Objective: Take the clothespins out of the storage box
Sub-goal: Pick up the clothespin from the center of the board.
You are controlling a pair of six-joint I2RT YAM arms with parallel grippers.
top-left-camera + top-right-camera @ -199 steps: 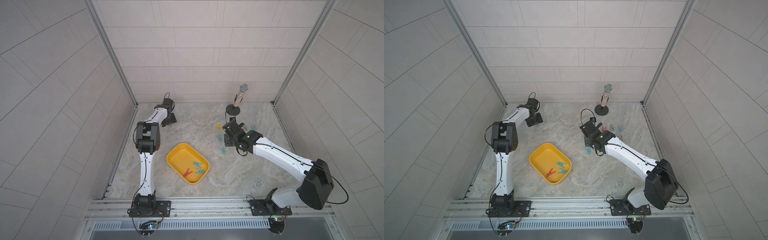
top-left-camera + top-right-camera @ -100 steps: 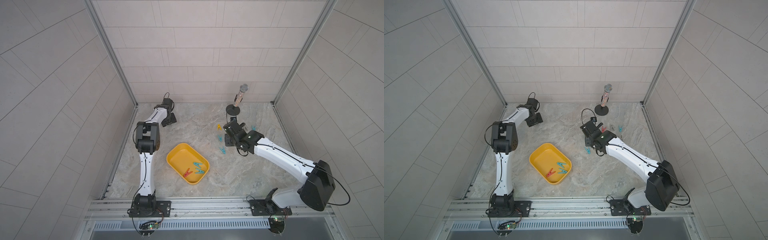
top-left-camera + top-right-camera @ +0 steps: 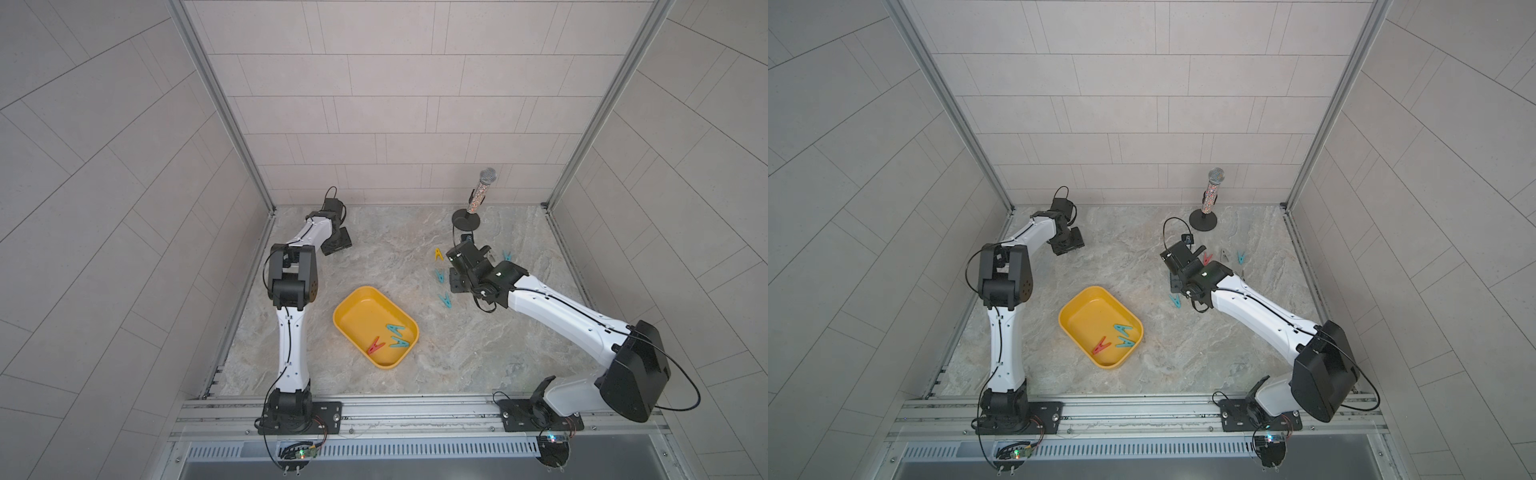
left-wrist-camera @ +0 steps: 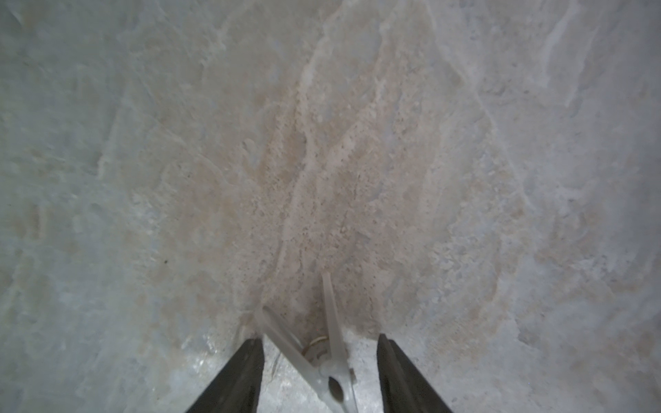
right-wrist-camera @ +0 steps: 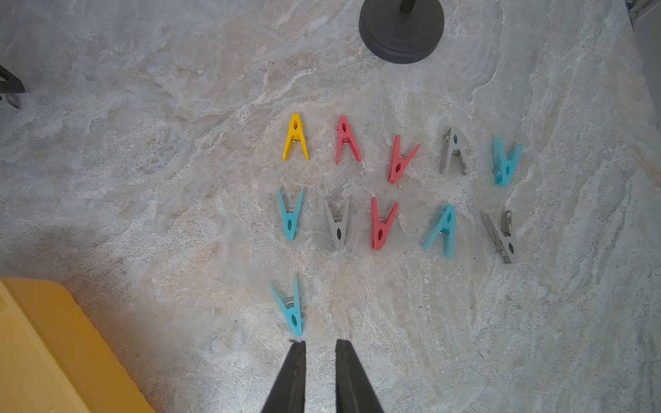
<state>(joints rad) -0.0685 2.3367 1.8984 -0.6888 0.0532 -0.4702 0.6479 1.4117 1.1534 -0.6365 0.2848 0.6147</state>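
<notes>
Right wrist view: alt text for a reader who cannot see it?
Eleven clothespins lie in rows of five, five and one on a marbled tabletop: teal, red, grey, one yellow. The right pincer, narrowly parted and empty, sits just short of the lone teal one.

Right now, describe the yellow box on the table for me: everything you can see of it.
The yellow box is a shallow rectangular tray of smooth plastic, by its look, with rounded corners and low walls. It sits flat on the marbled table, turned diagonally in both top views. Most of its floor is bare; toward one end lie a red clothespin and two teal clothespins. Nothing else touches it.
</notes>
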